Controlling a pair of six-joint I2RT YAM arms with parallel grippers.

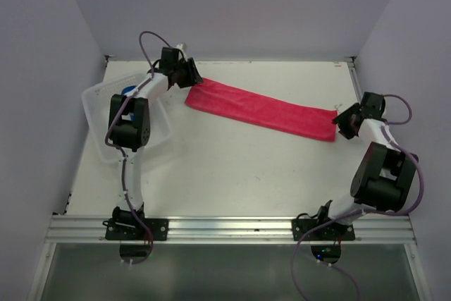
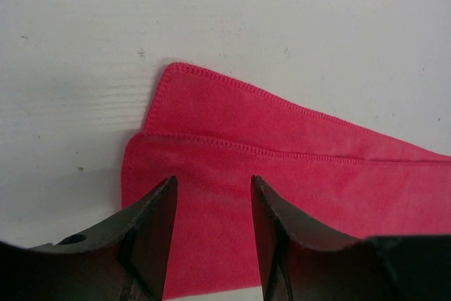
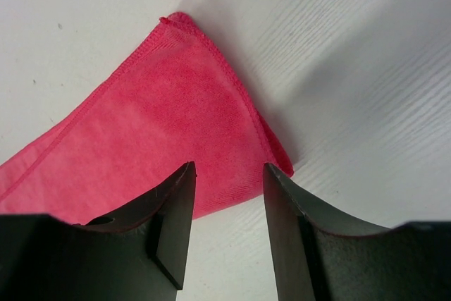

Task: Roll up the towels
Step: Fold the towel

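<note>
At the far left a white basket (image 1: 95, 126) sits on the desk (image 1: 232, 174), and a patch of blue inside it is likely the blue towel (image 1: 131, 89), though the left arm (image 1: 128, 121) hides most of it, so whether it is rolled cannot be told. The left jaws stand about half open over the left end of the red towel (image 1: 261, 111), nothing pinched between them; flat cloth shows through the gap. The towel lies on the desk as a long folded strip, slanting from far left to nearer right. The right jaws, likewise half open and empty, hang over its right corner. The step in hand looks like the set-up for rolling: the strip is laid out, no turn yet made. The next move probably calls for one pair of jaws to nip an end and curl it over while the other steadies the strip. Whether either pair touches the cloth is hard to judge; each wrist view loses the near edge behind the jaws themselves
</note>
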